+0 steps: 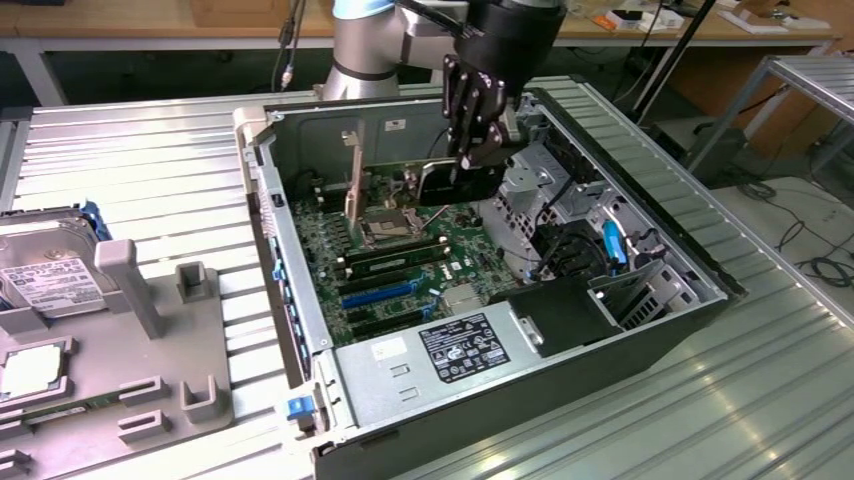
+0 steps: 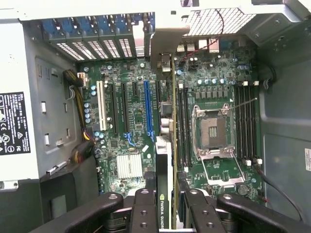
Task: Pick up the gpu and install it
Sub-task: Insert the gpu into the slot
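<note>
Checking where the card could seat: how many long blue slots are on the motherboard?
1. The long blue slot lies on the motherboard alongside the edge-on gpu; the card may hide another.

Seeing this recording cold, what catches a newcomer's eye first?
The open computer case lying on the ribbed metal table stands out first, its green motherboard exposed. Over the board, the gripper holds the gpu on edge, with its silver bracket toward the case's slotted wall. On the exterior view's left, a hard drive sits in a gray fixture.
</note>
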### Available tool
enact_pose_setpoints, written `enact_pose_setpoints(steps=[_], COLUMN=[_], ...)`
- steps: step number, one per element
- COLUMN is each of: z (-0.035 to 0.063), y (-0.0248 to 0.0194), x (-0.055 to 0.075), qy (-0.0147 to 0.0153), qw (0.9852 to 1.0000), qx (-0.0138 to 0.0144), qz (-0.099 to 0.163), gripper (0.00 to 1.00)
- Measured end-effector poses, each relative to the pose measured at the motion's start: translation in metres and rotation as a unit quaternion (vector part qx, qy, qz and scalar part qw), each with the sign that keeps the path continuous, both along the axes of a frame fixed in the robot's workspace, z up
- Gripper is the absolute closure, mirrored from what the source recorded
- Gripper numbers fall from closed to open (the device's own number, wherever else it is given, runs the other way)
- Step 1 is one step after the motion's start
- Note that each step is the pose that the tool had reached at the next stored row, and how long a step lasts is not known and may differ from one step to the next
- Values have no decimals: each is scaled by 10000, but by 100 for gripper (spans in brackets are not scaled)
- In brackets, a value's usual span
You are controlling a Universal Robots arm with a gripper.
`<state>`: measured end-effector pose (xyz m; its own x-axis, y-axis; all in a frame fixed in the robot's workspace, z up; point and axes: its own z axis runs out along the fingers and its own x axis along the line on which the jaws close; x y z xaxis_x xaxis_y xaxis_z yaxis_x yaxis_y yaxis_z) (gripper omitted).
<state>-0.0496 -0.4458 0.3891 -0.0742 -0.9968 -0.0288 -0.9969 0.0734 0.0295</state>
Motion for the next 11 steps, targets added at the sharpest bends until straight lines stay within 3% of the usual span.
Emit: enact_pose_setpoints(steps=[11], z=[-218], y=[0], x=[-86], qy=[0], qw=[10000], qx=[0], qz=[0], gripper=[73])
